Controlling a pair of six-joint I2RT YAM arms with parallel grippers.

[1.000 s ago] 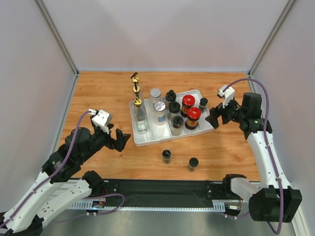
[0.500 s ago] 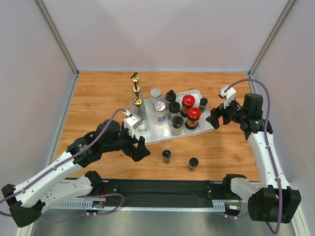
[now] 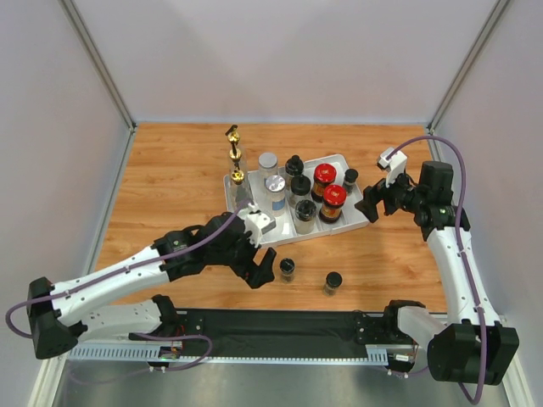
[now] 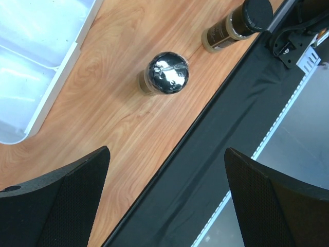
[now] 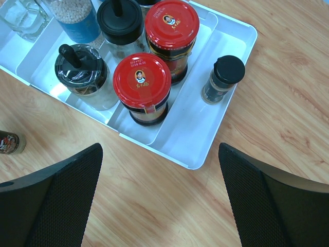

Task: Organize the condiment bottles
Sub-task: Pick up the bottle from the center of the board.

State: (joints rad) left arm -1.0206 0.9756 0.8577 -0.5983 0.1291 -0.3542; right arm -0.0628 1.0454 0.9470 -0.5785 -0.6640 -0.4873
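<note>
**Left arm arrives at the loose spice jars**

Most of the condiment bottles stand in the white divided tray (image 3: 307,236) at the centre of the overhead frame. At its left end, three tall clear gold-spouted bottles (image 3: 235,156) rise in a line. Beside them are two silver-lidded clear jars (image 3: 275,184), one filled with pale grains, then three black-knobbed jars (image 3: 299,184). Toward the tray's right end sit two dark red-lidded jars (image 5: 142,80), each lid carrying a small round portrait label. In the rightmost compartment a small black-capped spice jar (image 5: 223,77) stands alone. Two more of that kind stand on the wooden table (image 3: 170,170) below the tray, in the lower middle of the frame. The left loose jar (image 4: 168,73) shows its glossy cap from straight above, and the right loose jar (image 4: 236,23) stands near the black mat (image 4: 216,144).

The left gripper (image 3: 261,270) hangs just left of the left loose jar, fingers spread wide with nothing between them. The right gripper (image 3: 372,203) hovers at the tray's right corner, equally wide and empty.

Compared with a second ago, the left arm has swept in from the lower left of the frame across the tray's near left corner. Its wrist now covers the base of the front gold-spouted bottle. The right arm and every bottle are where they were.
</note>
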